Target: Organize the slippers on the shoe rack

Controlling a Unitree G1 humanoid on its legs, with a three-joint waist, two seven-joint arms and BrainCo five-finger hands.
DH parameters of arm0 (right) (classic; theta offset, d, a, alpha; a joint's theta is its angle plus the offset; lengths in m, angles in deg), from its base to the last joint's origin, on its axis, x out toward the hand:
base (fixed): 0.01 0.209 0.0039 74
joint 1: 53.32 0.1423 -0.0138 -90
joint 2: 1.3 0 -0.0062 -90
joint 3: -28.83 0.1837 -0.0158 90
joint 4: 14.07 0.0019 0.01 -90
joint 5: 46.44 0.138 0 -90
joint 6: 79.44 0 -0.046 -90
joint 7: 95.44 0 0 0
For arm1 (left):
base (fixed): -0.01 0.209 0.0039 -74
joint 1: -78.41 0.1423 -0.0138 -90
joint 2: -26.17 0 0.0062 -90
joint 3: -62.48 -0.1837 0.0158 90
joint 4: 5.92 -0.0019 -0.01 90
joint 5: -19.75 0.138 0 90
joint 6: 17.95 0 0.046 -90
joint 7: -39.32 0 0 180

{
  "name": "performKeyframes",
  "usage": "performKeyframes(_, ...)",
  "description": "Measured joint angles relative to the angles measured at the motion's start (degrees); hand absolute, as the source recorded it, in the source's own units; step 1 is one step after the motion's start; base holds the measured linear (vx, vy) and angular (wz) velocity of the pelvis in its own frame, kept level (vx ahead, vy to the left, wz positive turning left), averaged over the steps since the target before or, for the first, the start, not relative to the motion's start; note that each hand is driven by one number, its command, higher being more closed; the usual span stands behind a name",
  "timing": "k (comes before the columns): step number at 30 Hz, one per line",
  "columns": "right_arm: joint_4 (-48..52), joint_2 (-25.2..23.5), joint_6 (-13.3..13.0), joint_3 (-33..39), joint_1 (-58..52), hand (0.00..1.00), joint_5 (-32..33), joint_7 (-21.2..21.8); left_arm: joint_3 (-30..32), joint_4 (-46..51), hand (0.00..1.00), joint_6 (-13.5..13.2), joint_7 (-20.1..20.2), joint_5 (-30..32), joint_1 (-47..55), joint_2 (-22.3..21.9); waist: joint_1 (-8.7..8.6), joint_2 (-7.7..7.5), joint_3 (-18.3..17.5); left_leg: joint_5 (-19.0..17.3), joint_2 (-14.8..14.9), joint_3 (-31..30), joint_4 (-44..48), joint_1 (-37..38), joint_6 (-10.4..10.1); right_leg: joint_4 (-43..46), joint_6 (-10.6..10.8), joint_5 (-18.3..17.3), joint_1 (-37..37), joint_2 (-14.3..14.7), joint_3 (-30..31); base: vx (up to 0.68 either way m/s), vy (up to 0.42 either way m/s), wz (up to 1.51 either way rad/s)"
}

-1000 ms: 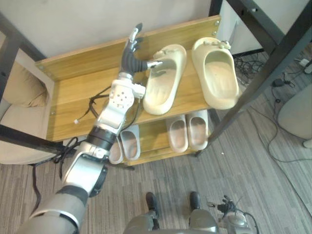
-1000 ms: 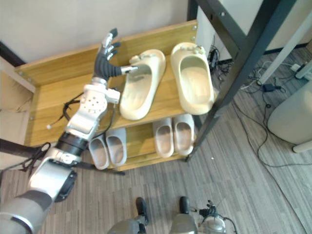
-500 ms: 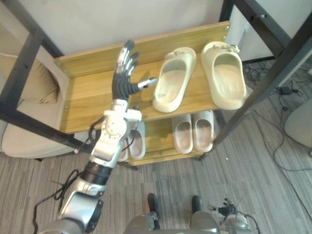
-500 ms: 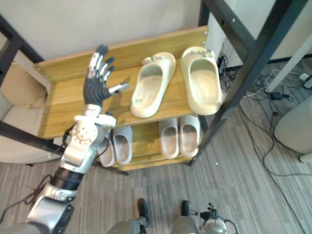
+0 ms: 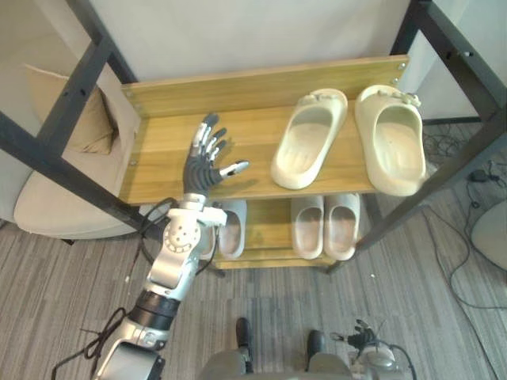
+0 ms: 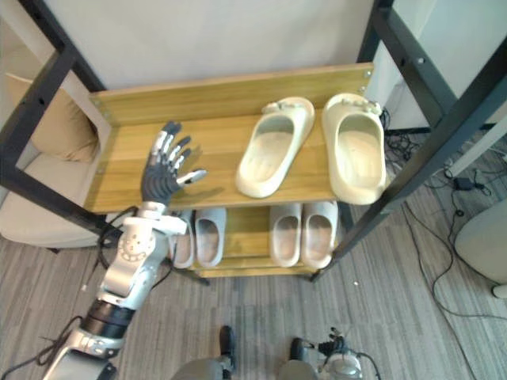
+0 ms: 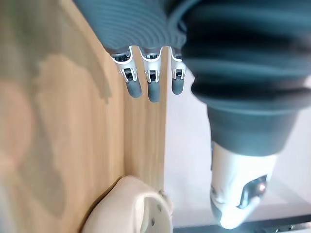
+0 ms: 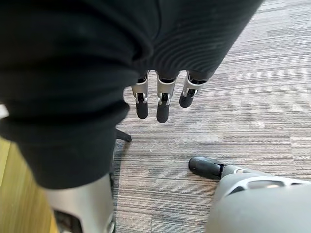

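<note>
Left cream slipper lies angled, right cream slipper straight, reaching front edge, both sole-down on wooden shoe rack top shelf. Pale slippers paired below.

Shoe rack: wood, visible grain, satin sheen. Cream slippers: smooth, matt, foam-like plastic. Grey slippers: same matt finish. Frame: black matt metal. Floor: rough ribbed grey carpet. Cushion: beige matt cloth. Left robot hand: silvery metal fingers, dark ribbed matt cover.

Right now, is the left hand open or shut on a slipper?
Open, empty: the left hand has its fingers spread straight over the top shelf, apart from the nearest cream slipper.
</note>
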Motion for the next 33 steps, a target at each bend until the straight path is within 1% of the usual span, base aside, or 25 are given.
performKeyframes(10, -0.1, -0.08, 0.0, -0.44, 0.06, 0.0, 0.0, -0.01, -5.65, -0.08, 0.0, 0.65, 1.22, -0.04, -0.18, -2.44, -0.11, -0.3, -0.32, -0.03, 0.06, 0.15, -0.01, 0.0, -0.02, -0.1, 0.0, 0.0, -0.34, 0.04, 0.09, 0.0, 0.0, 0.0)
performKeyframes(21, -0.14, -0.15, 0.02, -0.42, 0.42, 0.0, 0.0, -0.04, -10.9, -1.22, 0.0, 0.74, 2.26, -0.11, -3.4, -2.78, -0.84, -0.32, -0.33, -0.27, 0.25, 1.55, 0.0, -0.06, -0.19, -0.11, 0.0, 0.09, -1.21, 0.09, 1.47, 0.0, -0.001, -0.07)
performKeyframes(26, -0.16, -0.3, 0.02, -0.32, 0.73, 0.0, 0.0, -0.15, -12.25, -2.15, 0.0, 0.73, 2.24, -0.87, -5.03, -4.8, -1.1, -0.33, -0.34, -0.49, 0.29, 2.11, 0.0, -0.26, -0.26, -0.11, 0.05, 0.21, -1.96, 0.09, 2.5, 0.01, -0.001, -0.11)
performKeyframes(28, -0.16, -0.37, 0.02, -0.32, 0.86, 0.0, 0.0, -0.18, -13.82, -3.08, 0.0, 0.77, 2.22, -1.08, -6.63, -4.93, -1.26, -0.33, -0.34, -0.6, 0.32, 2.37, 0.01, -0.26, -0.4, -0.12, 0.05, 0.21, -2.06, 0.1, 2.67, 0.01, -0.001, -0.05)
performKeyframes(33, -0.17, -0.44, 0.02, -0.32, 1.08, 0.0, 0.01, -0.27, -13.88, -3.28, 0.0, 0.64, 2.07, -1.1, -6.91, -5.18, -1.45, -0.33, -0.33, -0.63, 0.32, 2.68, 0.0, -0.28, -0.43, -0.14, 0.06, 0.21, -2.16, 0.11, 2.79, 0.0, 0.0, -0.01)
